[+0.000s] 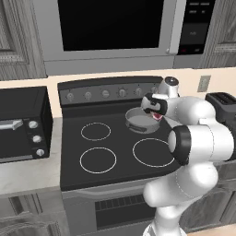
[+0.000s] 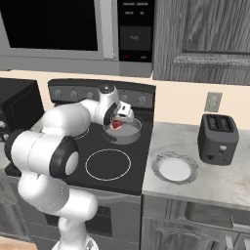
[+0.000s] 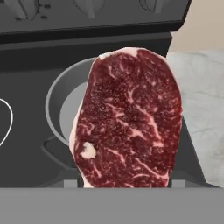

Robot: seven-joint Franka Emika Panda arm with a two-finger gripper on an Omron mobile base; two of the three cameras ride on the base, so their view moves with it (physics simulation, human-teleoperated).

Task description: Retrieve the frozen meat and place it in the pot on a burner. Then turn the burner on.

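The pot (image 1: 138, 120) sits on the stove's rear right burner. The pincer (image 1: 156, 112) is closed on the frozen meat (image 3: 129, 120), holding it upright just above the pot's right rim; the pot's centre lies below and leftward.

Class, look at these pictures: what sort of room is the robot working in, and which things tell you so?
Most likely a home kitchen. A black stove with ringed burners sits under a built-in microwave, a toaster stands on the counter, and wooden cabinets hang above.
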